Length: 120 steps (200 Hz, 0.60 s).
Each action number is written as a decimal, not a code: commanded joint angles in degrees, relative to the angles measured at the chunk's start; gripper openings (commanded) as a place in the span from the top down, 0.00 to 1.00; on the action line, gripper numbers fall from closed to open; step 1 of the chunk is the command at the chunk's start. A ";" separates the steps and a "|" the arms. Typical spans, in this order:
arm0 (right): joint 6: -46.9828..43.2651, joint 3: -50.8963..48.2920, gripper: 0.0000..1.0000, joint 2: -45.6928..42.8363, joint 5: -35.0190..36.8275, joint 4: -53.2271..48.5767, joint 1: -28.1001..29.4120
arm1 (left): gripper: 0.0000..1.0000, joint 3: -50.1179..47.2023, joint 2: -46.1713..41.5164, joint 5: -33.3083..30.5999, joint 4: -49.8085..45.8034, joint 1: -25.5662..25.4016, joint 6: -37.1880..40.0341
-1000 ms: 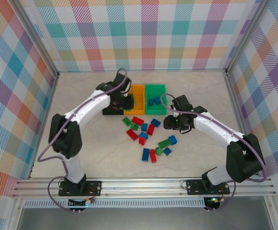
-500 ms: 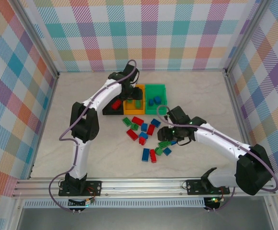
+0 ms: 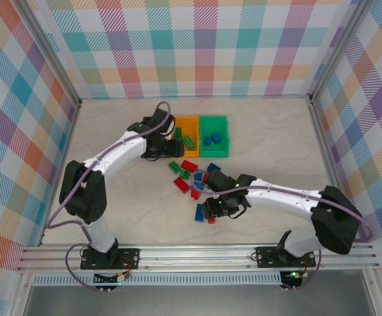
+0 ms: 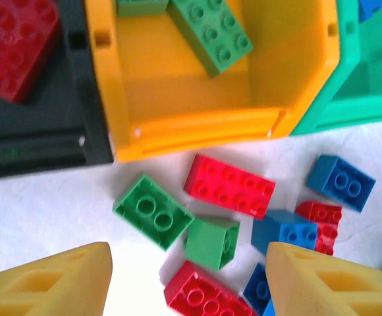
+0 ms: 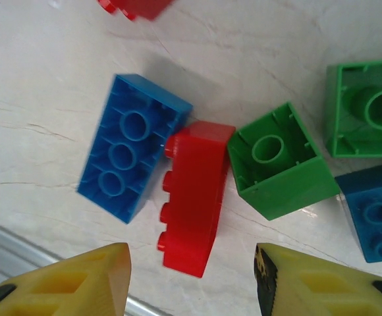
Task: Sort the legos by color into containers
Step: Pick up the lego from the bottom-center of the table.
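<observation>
My left gripper [image 4: 188, 263] [image 3: 166, 150] hangs open and empty over the far side of the loose legos [image 3: 194, 178], just in front of the orange bin [image 4: 197, 125]. Below it lie a green brick [image 4: 153, 210], a red brick [image 4: 229, 186] and a second green brick [image 4: 211, 242] on its side. A red brick [image 4: 16, 49] rests in the black bin [image 4: 39, 141]. Green bricks [image 4: 211, 33] lie in the orange bin. My right gripper [image 5: 191, 263] [image 3: 212, 209] is open, its fingers either side of a red brick [image 5: 194, 197] lying on its side, between a blue brick [image 5: 133, 146] and a green one [image 5: 280, 161].
The green bin [image 3: 220, 148] at the right end of the row holds blue bricks [image 3: 211, 138]. Checked walls enclose the table on three sides. A metal rail [image 3: 197, 253] runs along the near edge, close in front of my right gripper.
My left gripper has opened. My right arm has swung left and nearer, over the front bricks.
</observation>
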 commanded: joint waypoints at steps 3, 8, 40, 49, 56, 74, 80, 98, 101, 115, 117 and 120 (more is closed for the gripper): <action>2.44 2.65 0.47 3.22 1.91 -1.97 1.62 | 0.37 -6.06 -5.81 0.22 4.25 0.28 -2.30; 2.72 2.88 0.47 3.95 2.11 -2.31 1.79 | 0.37 -7.25 -6.78 0.06 4.42 0.28 -2.45; 4.37 2.82 0.51 6.48 3.12 -2.39 2.25 | 0.37 -13.73 -12.50 -2.50 4.59 0.28 -3.10; 4.46 2.86 0.54 6.88 3.02 -2.09 2.30 | 0.37 -15.66 -14.20 -3.29 5.04 0.28 -3.28; 4.47 2.95 0.55 7.23 3.07 -1.98 2.28 | 0.37 -17.30 -15.37 -4.15 5.93 0.28 -3.46; 4.40 3.50 0.63 8.13 3.24 -1.91 2.28 | 0.37 -20.45 -17.22 -6.95 6.43 0.37 -4.65; 4.32 3.80 0.66 8.33 3.15 -1.97 2.29 | 0.37 -21.04 -17.50 -7.62 6.26 0.45 -4.86; 4.15 4.44 0.74 7.95 3.06 -1.96 2.35 | 0.38 -22.45 -18.70 -8.47 5.92 0.53 -5.26; 4.07 4.44 0.75 7.71 3.08 -1.91 2.36 | 0.38 -22.75 -18.96 -8.62 5.94 0.47 -5.35; 4.03 4.90 0.76 6.73 3.36 -2.13 2.31 | 0.38 -23.80 -19.98 -9.17 6.21 0.56 -5.72; 4.07 5.00 0.76 6.61 3.44 -2.24 2.35 | 0.38 -23.92 -20.19 -9.25 6.20 0.55 -5.76; 4.05 5.20 0.76 6.34 3.55 -2.46 2.36 | 0.38 -24.06 -20.38 -9.49 6.20 0.59 -5.89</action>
